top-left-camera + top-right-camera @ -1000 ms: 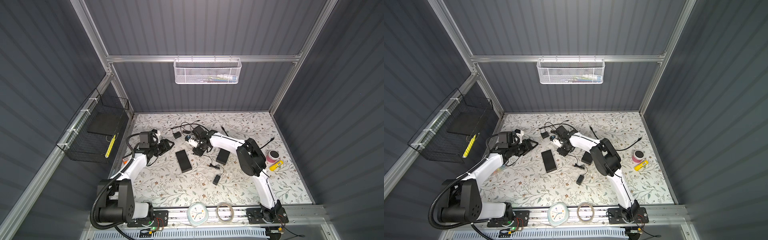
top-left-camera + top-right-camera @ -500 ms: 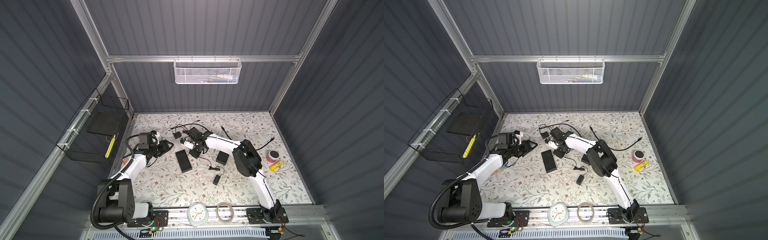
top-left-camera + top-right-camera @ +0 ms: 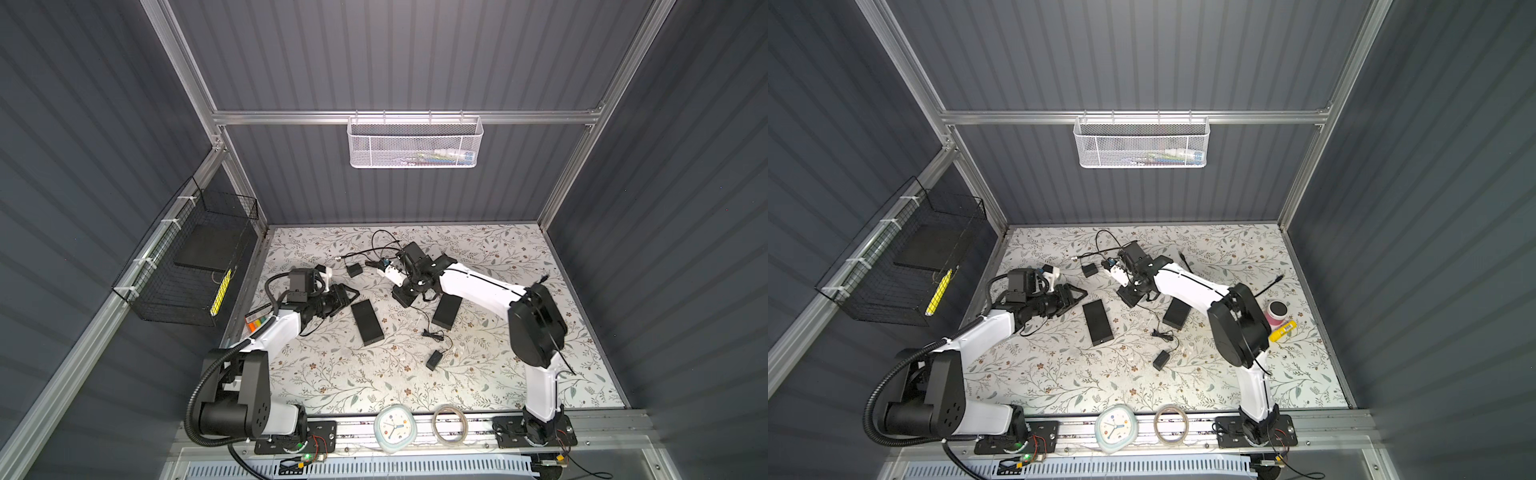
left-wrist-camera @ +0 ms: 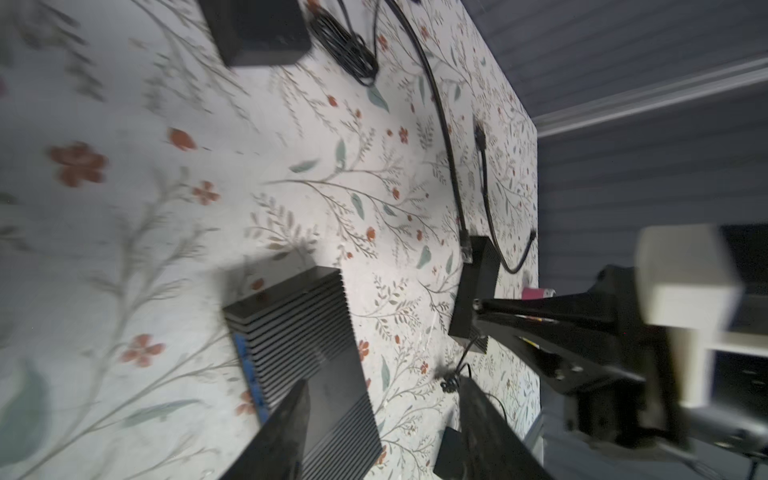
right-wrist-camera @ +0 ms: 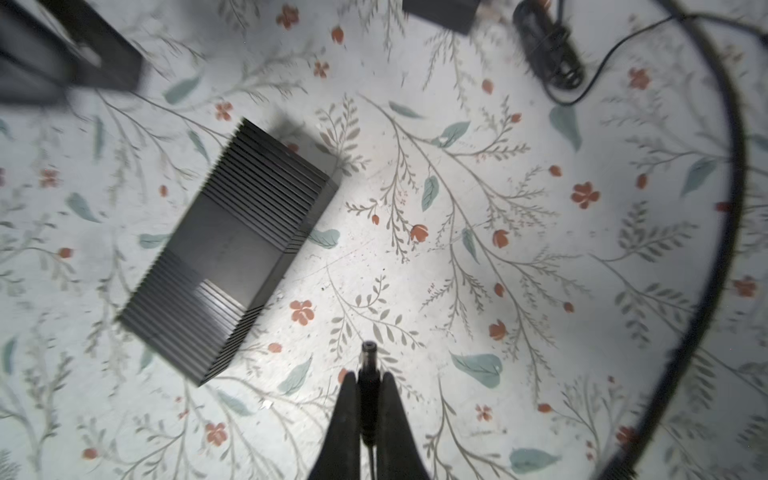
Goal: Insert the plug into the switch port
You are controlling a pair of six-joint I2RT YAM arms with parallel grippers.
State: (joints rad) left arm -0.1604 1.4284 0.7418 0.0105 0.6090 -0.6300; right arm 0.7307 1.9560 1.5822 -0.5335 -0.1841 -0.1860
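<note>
The right gripper [image 5: 369, 380] is closed on the plug [image 5: 368, 365], a black barrel plug pinched between both fingers. The plug's tip pokes out past them over the bare mat [image 5: 457, 257]. In a top view the same gripper [image 3: 401, 297] points down at the mat, and a thin wire [image 3: 432, 334] runs from it toward a small adapter [image 3: 434, 360] nearer the front.

The switch [image 5: 232, 249] lies flat on the mat, off to one side of the plug and clear of it. In both top views the switch [image 3: 367, 323] [image 3: 1097, 323] sits between the two grippers, one short end toward the front rail. Its blue strip [image 4: 249, 374] shows along one long side in the left wrist view. The port cannot be made out in any view.

The left gripper [image 4: 384, 384] has its jaws spread with nothing between them. In a top view it [image 3: 350, 294] hangs near the switch's far end. A second box [image 3: 446, 311] lies beside the right arm.
</note>
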